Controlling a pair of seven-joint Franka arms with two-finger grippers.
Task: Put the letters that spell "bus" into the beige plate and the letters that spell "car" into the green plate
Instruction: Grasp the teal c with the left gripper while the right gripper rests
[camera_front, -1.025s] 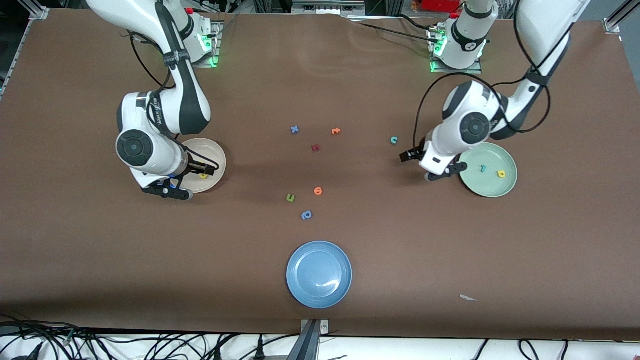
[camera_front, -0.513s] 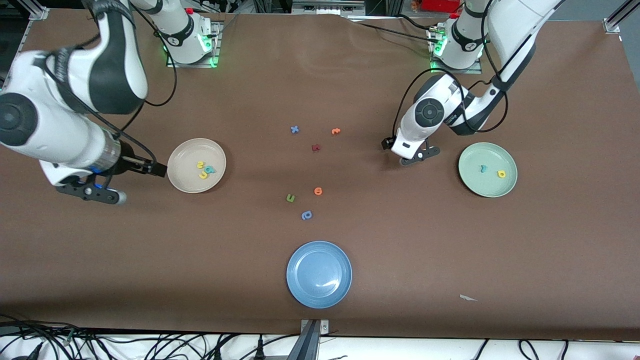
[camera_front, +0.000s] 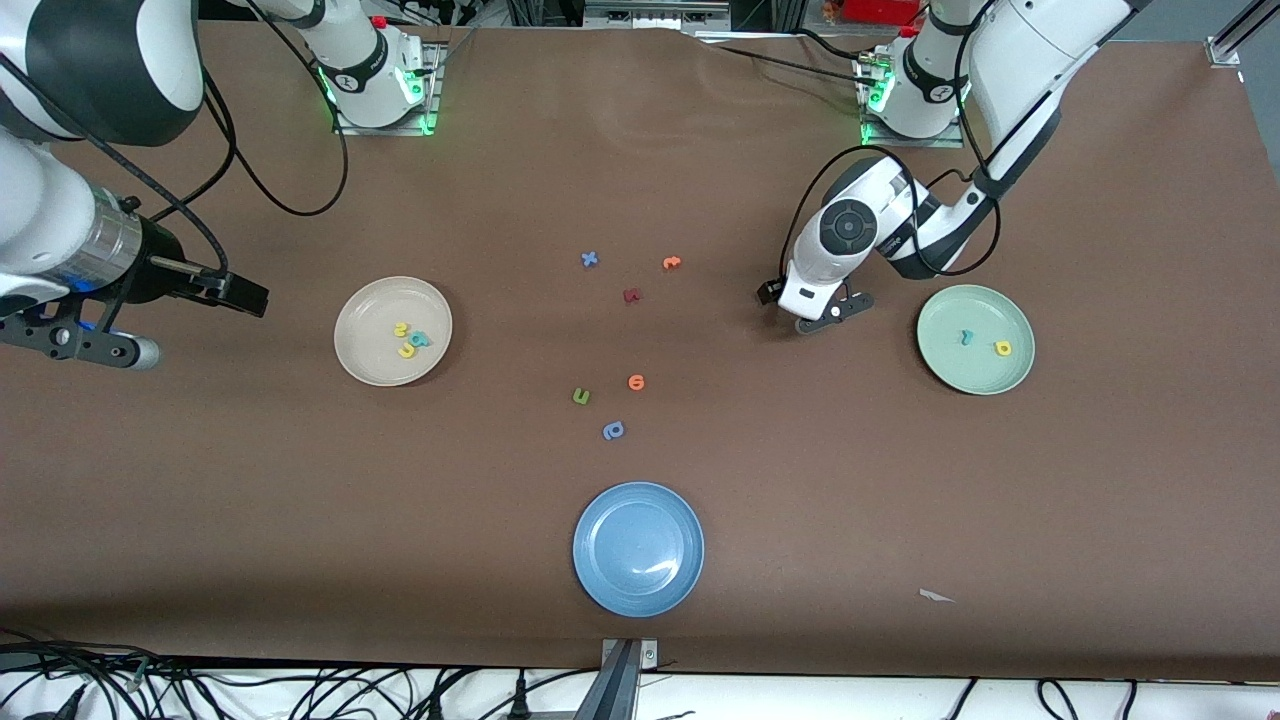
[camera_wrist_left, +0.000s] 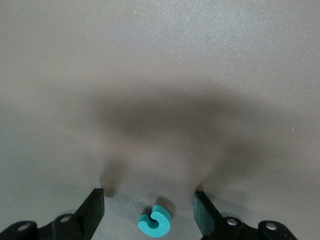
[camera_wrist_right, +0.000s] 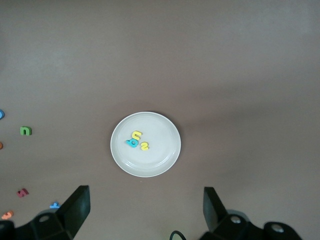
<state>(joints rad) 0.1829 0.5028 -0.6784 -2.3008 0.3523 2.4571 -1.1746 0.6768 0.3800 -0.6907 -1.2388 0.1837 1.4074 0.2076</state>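
Observation:
The teal "c" lies flat on the table between the open fingers of my left gripper, touching neither; in the front view the left gripper hides it. The green plate holds the teal "r" and yellow "a". The beige plate holds the teal "b" and two yellow letters, the "u" and "s". My right gripper hangs open and empty, high over the right arm's end of the table, looking down on the beige plate.
Loose letters lie mid-table: a blue "x", an orange one, a dark red one, another orange one, a green "u" and a blue rounded one. A blue plate sits nearest the front camera.
The left gripper left the green plate's edge and came down around the teal "c", its fingers narrowing slightly. The right arm rose and pulled back from the beige plate.

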